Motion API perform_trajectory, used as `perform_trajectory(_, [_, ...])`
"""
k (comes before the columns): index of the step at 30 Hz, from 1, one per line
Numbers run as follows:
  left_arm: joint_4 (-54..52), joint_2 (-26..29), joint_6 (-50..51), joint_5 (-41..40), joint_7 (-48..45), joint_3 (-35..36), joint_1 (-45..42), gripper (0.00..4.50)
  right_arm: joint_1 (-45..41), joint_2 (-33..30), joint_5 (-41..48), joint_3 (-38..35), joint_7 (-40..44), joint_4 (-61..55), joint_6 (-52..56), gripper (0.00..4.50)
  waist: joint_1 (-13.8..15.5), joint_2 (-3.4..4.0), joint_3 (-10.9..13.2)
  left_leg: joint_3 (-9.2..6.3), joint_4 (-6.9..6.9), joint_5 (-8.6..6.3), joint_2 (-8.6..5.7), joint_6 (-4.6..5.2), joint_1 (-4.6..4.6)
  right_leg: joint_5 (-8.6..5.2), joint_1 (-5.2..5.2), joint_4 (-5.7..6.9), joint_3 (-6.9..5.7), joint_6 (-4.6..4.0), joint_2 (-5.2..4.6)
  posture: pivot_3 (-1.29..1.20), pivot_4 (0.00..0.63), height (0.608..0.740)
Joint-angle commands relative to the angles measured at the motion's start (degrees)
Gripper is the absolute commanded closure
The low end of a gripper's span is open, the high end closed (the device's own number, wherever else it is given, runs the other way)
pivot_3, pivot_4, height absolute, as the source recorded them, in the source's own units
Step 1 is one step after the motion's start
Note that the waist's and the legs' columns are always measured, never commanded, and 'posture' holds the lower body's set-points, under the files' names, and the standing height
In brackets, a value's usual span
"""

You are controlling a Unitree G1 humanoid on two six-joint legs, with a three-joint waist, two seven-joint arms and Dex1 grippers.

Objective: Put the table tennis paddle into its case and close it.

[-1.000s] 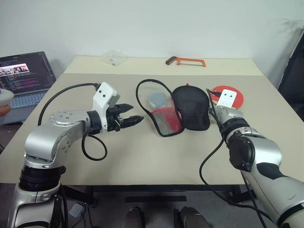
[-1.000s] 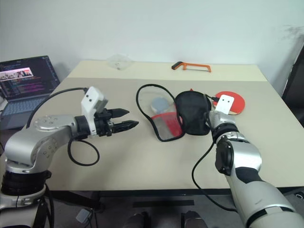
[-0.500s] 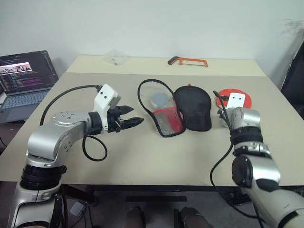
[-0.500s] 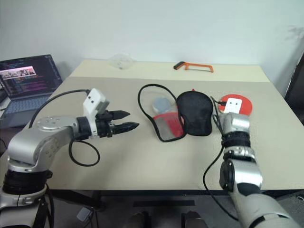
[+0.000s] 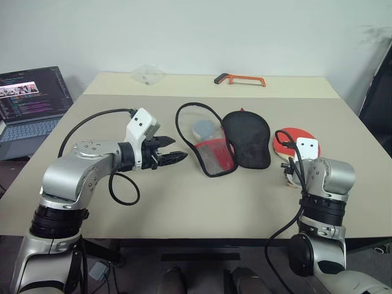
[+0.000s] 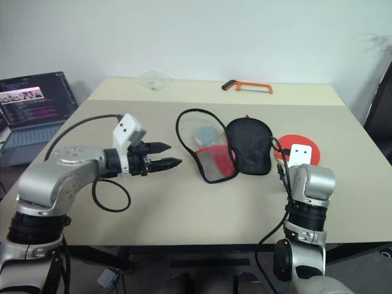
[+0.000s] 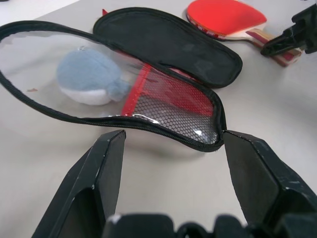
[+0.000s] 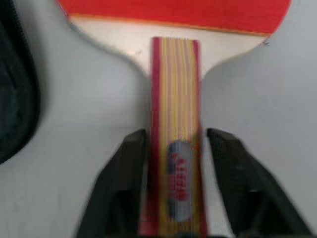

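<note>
Right gripper (image 8: 171, 198) sits over the paddle handle (image 8: 174, 148), one black finger on each side; a sliver of gap shows on either side, so can't tell whether it is clamped or merely straddling. Table tennis paddle (image 5: 294, 139) lies flat on the table (image 5: 184, 202), red face up, handle pointing toward the robot, just beside the black flap of the case (image 5: 247, 139). Case is unzipped and splayed open mid-table: black half on the right, clear/red mesh half (image 7: 168, 106) on the left, with a small grey-blue plush tag (image 7: 89, 77) lying on the clear part. Left gripper (image 5: 165, 157) hovers released, fingers spread, holding nothing, pointed at the near edge of the mesh half but apart from it. Progress: early. Case already open, paddle not lifted, nothing inserted, zip not started. Left to do, my read: secure handle, lift, slide blade between the two halves, fold over, zip shut.
</note>
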Motion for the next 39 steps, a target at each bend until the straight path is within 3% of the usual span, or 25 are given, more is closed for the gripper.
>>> perform_trajectory(1, [-1.05, 0.64, -1.02, -0.01, -0.31, 0.86, -0.71, 1.13, -0.56, -0.36, -0.79, 0.8, 2.06, 1.62, 0.81, 1.0, -0.32, -0.04, -0.02, 0.0, 0.01, 0.0, 0.0, 0.0, 0.0, 0.01, 0.0, 0.0, 0.01, 0.03, 0.0, 0.0, 0.15, 0.74])
perform_trajectory(4, [-1.22, 0.82, -0.99, 0.05, -0.15, 1.22, -0.16, 1.13, -1.59, -1.42, -1.61, 0.86, 3.29, 2.41, 0.92, 0.02, -0.8, -0.05, -0.03, 0.03, 0.07, 0.01, -0.01, 0.0, 0.0, 0.07, 0.0, 0.0, 0.07, 0.11, 0.0, 0.0, 0.15, 0.74])
perform_trajectory(16, [-2.27, 0.13, -0.66, 0.03, 0.45, 0.6, 0.18, 1.13, -10.42, -3.26, -2.86, -3.32, 3.14, 22.48, -15.54, 0.02, -1.34, -0.06, -0.03, 0.12, 0.17, 0.04, -0.04, 0.05, 0.04, 0.28, 0.02, -0.07, 0.25, 0.31, 0.0, 0.0, 0.15, 0.74])
perform_trajectory(22, [-3.25, -0.19, -0.35, -0.19, 0.75, 0.57, 0.6, 1.13, -9.86, -3.5, -2.66, -4.64, 1.6, 31.52, -23.59, 0.02, -1.35, -0.28, -0.17, 0.12, 0.17, 0.05, -0.03, 0.07, 0.05, 0.31, 0.02, -0.08, 0.27, 0.3, 0.01, 0.0, 0.15, 0.74])
perform_trajectory(26, [-3.71, -0.29, -0.38, -0.16, 0.67, 0.36, 0.69, 1.13, -9.81, -3.74, -2.45, -5.76, -0.38, 34.59, -25.9, 0.9, -1.31, -0.59, -0.36, 0.09, 0.18, 0.08, -0.03, 0.11, 0.1, 0.42, 0.08, -0.22, 0.27, 0.11, 0.01, 0.0, 0.15, 0.74])
perform_trajectory(34, [-3.26, -0.09, -0.47, -0.01, 0.77, 0.49, 0.59, 1.13, -9.55, -3.99, -1.27, -6.48, -3.23, 34.2, -26.28, 3.35, -0.72, -0.7, -0.43, 0.14, 0.17, 0.15, -0.13, 0.23, 0.06, 0.79, 0.24, -1.12, 0.11, 0.05, -0.29, 0.0, 0.15, 0.74])
perform_trajectory(39, [-2.46, -0.12, -0.86, 0.26, 0.73, 0.26, 0.35, 1.13, -10.84, -4.46, -1.77, -5.19, -4.64, 29.52, -25.99, 3.36, -0.57, -0.6, -0.37, 0.15, 0.14, 0.16, -0.13, 0.23, 0.02, 0.76, 0.55, -1.16, 0.06, -0.03, -0.33, 0.0, 0.15, 0.74])
